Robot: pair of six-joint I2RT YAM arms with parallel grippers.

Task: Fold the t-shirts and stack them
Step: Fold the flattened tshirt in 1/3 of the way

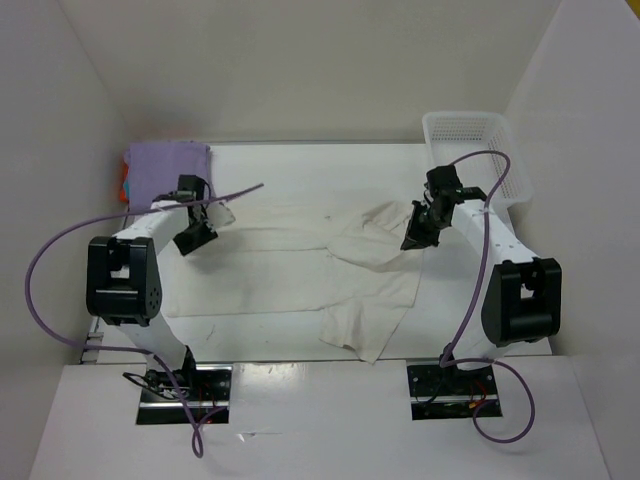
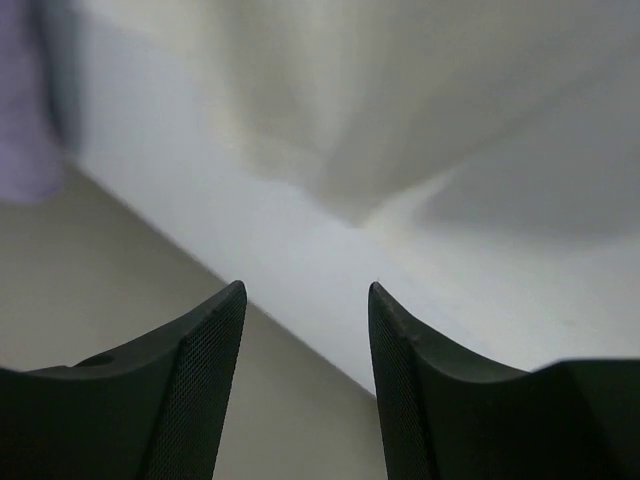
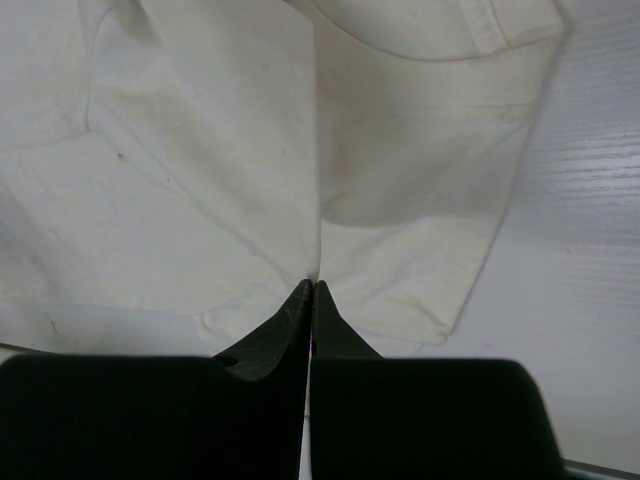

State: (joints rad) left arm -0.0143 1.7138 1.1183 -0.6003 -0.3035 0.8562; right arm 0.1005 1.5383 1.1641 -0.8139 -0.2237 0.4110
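- Right gripper [image 3: 312, 285] pinches the white shirt [image 1: 290, 265] at its right end, jaws shut on a raised fold.
- It lies crumpled, long axis left-to-right across the tabletop [image 1: 290, 180], between both arms.
- Left gripper [image 2: 305, 290] hangs half-open and empty just over its left end, the nearer one there.
- Purple shirt [image 1: 165, 165] sits on the orange shirt [image 1: 124, 180], back-left; basket [image 1: 470, 135] back-right.
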